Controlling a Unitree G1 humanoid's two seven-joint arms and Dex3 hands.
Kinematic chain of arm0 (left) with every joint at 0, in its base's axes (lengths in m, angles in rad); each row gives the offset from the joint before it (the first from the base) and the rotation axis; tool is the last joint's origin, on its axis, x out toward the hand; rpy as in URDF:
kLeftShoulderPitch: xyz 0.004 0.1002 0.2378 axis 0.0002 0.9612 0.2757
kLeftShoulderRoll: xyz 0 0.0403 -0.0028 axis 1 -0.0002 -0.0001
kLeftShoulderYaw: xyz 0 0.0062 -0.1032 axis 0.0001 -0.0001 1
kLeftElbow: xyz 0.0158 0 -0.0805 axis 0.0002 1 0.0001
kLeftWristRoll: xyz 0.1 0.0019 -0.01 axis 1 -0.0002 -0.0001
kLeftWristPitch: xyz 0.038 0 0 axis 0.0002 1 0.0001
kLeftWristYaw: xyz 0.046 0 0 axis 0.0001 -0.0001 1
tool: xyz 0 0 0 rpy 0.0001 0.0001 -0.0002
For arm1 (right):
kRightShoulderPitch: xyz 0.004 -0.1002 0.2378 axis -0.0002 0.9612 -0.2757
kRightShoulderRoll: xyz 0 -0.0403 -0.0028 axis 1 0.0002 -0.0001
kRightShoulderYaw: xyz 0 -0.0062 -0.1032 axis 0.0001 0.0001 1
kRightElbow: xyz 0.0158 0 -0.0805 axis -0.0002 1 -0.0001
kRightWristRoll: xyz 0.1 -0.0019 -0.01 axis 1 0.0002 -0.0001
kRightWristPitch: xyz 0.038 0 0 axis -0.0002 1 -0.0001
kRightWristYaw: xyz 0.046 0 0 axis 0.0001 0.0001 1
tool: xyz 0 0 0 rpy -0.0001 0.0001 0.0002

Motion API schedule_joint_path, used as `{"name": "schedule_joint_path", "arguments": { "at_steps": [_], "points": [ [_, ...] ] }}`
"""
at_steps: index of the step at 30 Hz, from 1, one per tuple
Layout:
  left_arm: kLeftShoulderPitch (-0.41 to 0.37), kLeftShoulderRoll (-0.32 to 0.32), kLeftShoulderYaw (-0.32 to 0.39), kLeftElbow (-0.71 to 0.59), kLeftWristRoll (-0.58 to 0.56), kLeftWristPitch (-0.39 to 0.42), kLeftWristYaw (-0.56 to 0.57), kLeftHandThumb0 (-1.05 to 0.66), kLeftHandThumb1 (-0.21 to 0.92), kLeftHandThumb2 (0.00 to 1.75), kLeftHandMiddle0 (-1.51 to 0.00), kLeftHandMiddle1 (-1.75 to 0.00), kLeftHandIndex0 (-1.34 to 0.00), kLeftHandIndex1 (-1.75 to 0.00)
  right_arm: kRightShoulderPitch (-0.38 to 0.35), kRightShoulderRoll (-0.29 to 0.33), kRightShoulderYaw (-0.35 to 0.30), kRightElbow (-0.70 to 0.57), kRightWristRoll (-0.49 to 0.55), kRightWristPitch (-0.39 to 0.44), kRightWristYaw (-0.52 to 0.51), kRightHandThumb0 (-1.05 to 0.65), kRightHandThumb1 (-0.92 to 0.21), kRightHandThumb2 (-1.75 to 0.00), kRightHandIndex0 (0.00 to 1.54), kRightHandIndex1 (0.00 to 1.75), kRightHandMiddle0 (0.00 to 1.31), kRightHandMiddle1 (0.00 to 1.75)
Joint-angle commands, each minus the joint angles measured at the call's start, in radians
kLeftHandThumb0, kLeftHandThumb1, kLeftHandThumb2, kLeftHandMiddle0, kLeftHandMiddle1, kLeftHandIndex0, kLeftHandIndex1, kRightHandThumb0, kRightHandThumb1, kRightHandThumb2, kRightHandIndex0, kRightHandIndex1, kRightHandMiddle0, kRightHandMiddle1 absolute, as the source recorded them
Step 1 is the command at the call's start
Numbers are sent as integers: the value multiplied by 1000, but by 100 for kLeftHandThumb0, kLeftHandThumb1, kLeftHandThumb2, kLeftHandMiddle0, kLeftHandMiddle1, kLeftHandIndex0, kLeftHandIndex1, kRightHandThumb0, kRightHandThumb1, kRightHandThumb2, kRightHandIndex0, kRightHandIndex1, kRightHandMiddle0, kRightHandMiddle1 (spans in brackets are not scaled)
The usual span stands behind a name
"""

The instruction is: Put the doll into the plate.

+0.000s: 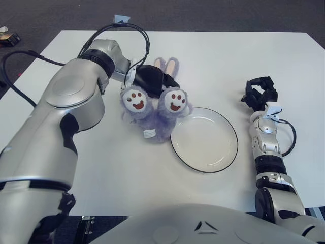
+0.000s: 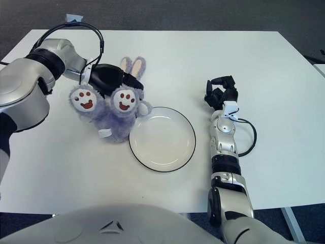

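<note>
A purple plush bunny doll (image 1: 152, 121) lies on the white table with its two pawed feet turned up toward me and its pink ears pointing away. My left hand (image 1: 152, 79) sits on the doll's body between feet and ears, black fingers still spread over the plush. The white plate (image 1: 204, 141) with a dark rim lies just right of the doll, its left edge touching the plush. It holds nothing. My right hand (image 1: 259, 91) shows right of the plate, fingers relaxed and holding nothing.
The white table (image 1: 228, 56) extends far behind and to the right. A bit of blue tape (image 1: 121, 18) is on my left arm's cable. A black cable (image 1: 290, 137) loops beside my right forearm. Dark floor surrounds the table.
</note>
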Motion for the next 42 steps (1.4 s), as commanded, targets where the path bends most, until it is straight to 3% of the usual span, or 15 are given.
{"name": "schedule_joint_path", "arguments": {
  "at_steps": [1, 4, 8, 12, 16, 18, 20, 22, 24, 25, 27, 31, 42],
  "points": [
    [25, -76, 99, 176, -94, -58, -591, -56, 92, 6, -67, -9, -44, 0, 98, 60, 0, 39, 23, 27, 10, -38, -72, -78, 84, 175, 33, 174],
    [46, -68, 134, 175, -140, -62, -651, -56, 92, 6, -67, -9, -45, -1, 99, 61, -1, 33, 25, 29, 11, -38, -72, -78, 84, 175, 33, 175],
    [93, -60, 182, 160, -205, -10, -756, -52, 92, 4, -71, -12, -60, -8, 102, 62, -1, 28, 26, 31, 12, -38, -72, -79, 84, 175, 33, 175],
    [127, -53, 221, 142, -261, 28, -843, -50, 92, 3, -75, -15, -65, -11, 103, 62, -2, 26, 28, 32, 12, -38, -72, -79, 83, 175, 33, 175],
    [143, -28, 220, 88, -277, 21, -797, -50, 92, 3, -78, -17, -67, -12, 103, 63, -3, 23, 29, 34, 13, -38, -72, -79, 83, 175, 33, 175],
    [151, -19, 229, 68, -293, 19, -798, -47, 92, 4, -78, -29, -73, -16, 103, 64, -3, 22, 29, 35, 14, -38, -72, -79, 83, 175, 33, 175],
    [174, 1, 268, 54, -343, -12, -783, -42, 92, 10, -68, -79, -66, -73, 104, 64, -4, 18, 29, 38, 15, -38, -72, -79, 83, 175, 33, 175],
    [200, 17, 322, 54, -408, -41, -808, -40, 92, 9, -65, -118, -66, -99, 105, 65, -5, 15, 30, 41, 16, -38, -72, -79, 83, 175, 33, 175],
    [219, 23, 367, 55, -464, -49, -869, -40, 80, 35, -66, -151, -64, -123, 106, 66, -6, 12, 30, 43, 17, -38, -72, -79, 82, 175, 33, 175],
    [231, 24, 393, 59, -498, -47, -909, -40, 77, 40, -66, -156, -63, -127, 106, 66, -7, 11, 30, 44, 17, -38, -72, -79, 82, 175, 33, 175],
    [255, 25, 438, 62, -558, -37, -988, -40, 64, 71, -73, -167, -57, -148, 106, 67, -8, 9, 30, 46, 18, -38, -72, -79, 82, 175, 33, 175],
    [295, 19, 512, 63, -659, -5, -1132, -41, 54, 97, -81, -173, -48, -169, 106, 67, -10, 9, 30, 47, 20, -38, -72, -79, 82, 175, 33, 175],
    [339, 10, 633, 20, -832, 55, -1417, -41, 51, 106, -83, -175, -46, -175, 107, 68, -12, 9, 29, 48, 22, -38, -72, -78, 81, 175, 33, 175]
  ]
}}
